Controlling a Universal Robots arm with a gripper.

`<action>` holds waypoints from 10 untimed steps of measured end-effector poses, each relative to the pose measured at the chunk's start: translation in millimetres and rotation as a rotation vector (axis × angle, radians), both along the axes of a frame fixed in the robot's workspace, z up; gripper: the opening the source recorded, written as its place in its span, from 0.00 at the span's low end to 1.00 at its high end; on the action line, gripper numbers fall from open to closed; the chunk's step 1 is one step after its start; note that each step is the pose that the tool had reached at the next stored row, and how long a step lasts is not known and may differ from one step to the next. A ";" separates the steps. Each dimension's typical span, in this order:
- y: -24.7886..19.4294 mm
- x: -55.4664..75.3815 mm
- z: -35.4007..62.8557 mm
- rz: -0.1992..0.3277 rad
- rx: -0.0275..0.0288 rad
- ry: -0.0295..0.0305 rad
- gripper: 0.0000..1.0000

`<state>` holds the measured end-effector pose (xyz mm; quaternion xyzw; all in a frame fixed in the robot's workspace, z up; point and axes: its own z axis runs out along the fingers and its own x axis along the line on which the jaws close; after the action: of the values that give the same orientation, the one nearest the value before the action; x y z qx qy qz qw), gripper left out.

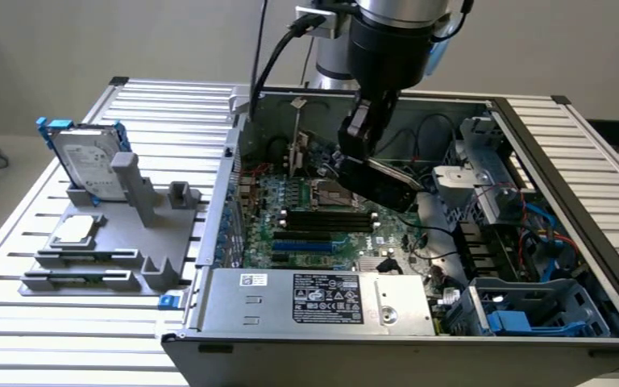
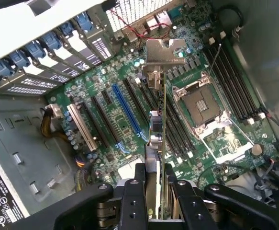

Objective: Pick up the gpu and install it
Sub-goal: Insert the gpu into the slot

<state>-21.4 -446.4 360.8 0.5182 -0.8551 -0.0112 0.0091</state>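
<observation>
A ribbed aluminium tabletop (image 1: 159, 105) carries an open grey steel computer case (image 1: 396, 343). Its walls fence in a green motherboard (image 1: 309, 210) crowded with long black slots and one blue slot (image 2: 127, 112). Above the board, the black fingers (image 2: 132, 196) of the gripper (image 2: 156, 203) clench the gpu (image 2: 159, 120), a thin card seen edge-on, tilted and apparently clear of the slots below. Its flat silver bracket (image 2: 165, 50) points toward the perforated rear wall (image 2: 129, 12).
</observation>
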 end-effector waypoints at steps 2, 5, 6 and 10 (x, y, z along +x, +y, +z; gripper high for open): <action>0.0 0.0 0.0 0.031 0.0016 -0.0003 0.26; -0.1 0.0 0.0 0.085 0.0016 -0.0001 0.26; -0.1 0.0 0.0 0.105 0.0017 -0.0001 0.26; 0.0 0.0 0.0 0.177 0.0017 -0.0001 0.26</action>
<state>-21.4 -446.4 360.8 0.5918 -0.8060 -0.0110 0.0096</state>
